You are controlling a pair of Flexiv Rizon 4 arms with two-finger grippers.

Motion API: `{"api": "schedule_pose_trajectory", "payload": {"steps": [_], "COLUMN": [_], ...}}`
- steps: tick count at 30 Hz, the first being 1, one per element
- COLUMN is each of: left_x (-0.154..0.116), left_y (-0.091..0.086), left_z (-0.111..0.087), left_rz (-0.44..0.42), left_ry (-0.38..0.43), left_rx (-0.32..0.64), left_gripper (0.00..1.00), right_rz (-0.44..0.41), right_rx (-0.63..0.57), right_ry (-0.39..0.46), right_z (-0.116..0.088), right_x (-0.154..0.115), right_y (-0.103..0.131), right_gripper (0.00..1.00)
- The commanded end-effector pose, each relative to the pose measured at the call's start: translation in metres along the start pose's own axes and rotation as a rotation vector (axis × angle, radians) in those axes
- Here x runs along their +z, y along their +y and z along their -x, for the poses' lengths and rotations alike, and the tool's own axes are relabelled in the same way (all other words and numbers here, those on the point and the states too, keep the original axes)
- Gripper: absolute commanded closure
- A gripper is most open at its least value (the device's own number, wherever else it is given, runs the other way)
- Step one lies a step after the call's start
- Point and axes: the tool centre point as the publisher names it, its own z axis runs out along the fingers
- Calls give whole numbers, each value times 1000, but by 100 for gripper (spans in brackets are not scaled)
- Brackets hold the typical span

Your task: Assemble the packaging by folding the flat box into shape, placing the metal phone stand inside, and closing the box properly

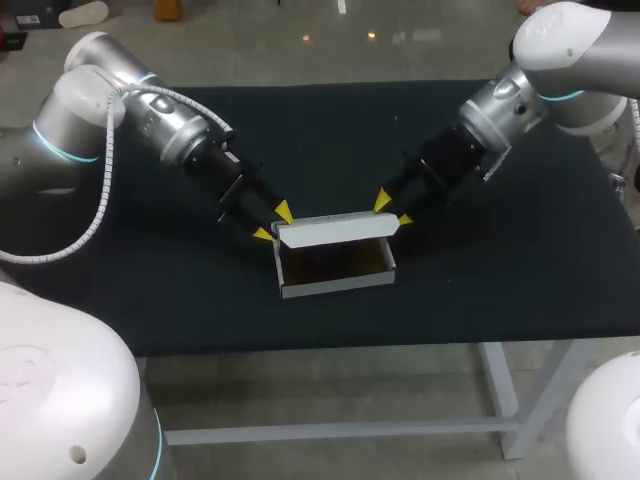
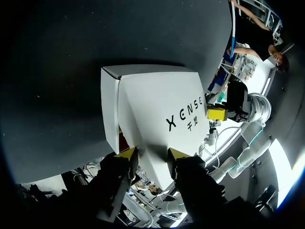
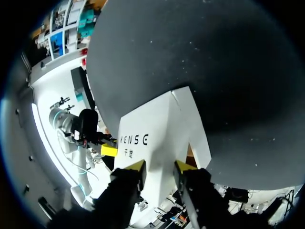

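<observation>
Left fingers [image 1: 284, 211] narrowly apart, straddling the raised lid [image 1: 335, 229] at the box's [image 1: 338, 281] 9 o'clock end. Right fingers [image 1: 382, 201] same gap, straddling the 3 o'clock end. Clamping unclear.

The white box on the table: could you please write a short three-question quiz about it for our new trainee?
1. True or false: the box is closed.
2. How many tools are at its raised lid?
3. The box's inside is: A brown, B blue, C green.
Key: 1 false, the lid stands up. 2 two, the left tool and the right tool, one at each end of the lid. 3 A.
</observation>
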Motion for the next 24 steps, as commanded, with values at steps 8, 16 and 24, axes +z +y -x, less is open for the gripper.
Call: {"api": "schedule_pose_trajectory", "payload": {"steps": [8, 16, 24], "left_x": [-1, -2, -1], "left_y": [-9, -10, -10], "left_z": [0, 0, -2], "left_rz": [35, 43, 47], "left_ry": [8, 13, 13], "left_rx": [-13, -24, -30], "left_gripper": [58, 58, 59], "right_rz": [-16, -17, -17], "right_rx": [7, 8, 9], "right_ry": [-6, -9, -9], "right_z": [-4, -6, -7], "right_x": [3, 4, 4], "right_y": [2, 1, 1], "right_gripper": [61, 61, 62]}}
